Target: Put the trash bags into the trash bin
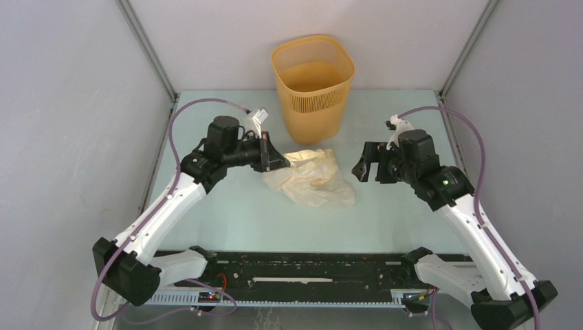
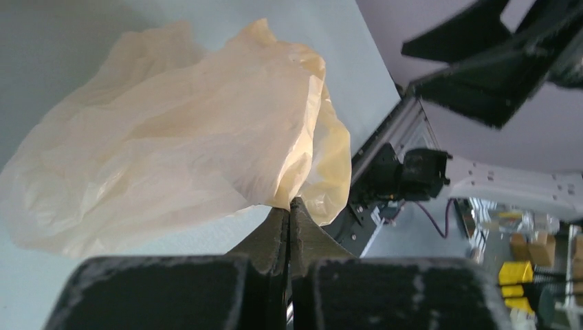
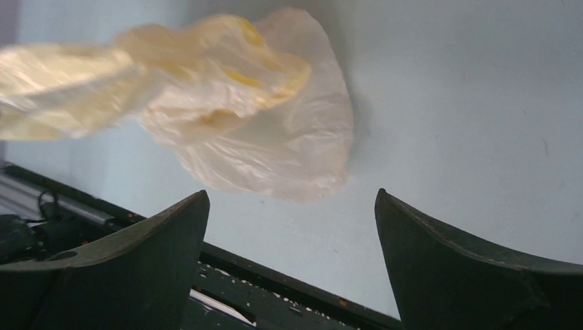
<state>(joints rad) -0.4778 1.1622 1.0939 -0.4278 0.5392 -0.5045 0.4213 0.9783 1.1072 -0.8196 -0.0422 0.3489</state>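
Observation:
A crinkly cream-white trash bag (image 1: 313, 179) with a pale yellow rim hangs from my left gripper above mid-table, in front of the orange-yellow trash bin (image 1: 313, 86) that stands upright at the back. My left gripper (image 1: 283, 162) is shut on the bag's left edge; in the left wrist view the bag (image 2: 179, 144) fans out from the pinched fingertips of the left gripper (image 2: 289, 204). My right gripper (image 1: 362, 170) hovers just right of the bag, open and holding nothing. In the right wrist view the bag (image 3: 261, 130) lies beyond the spread fingers of the right gripper (image 3: 292, 196).
Grey enclosure walls (image 1: 62, 103) close in the table on the left, right and back. A black rail (image 1: 302, 265) runs along the near edge between the arm bases. The bin's mouth faces up with nothing visible inside.

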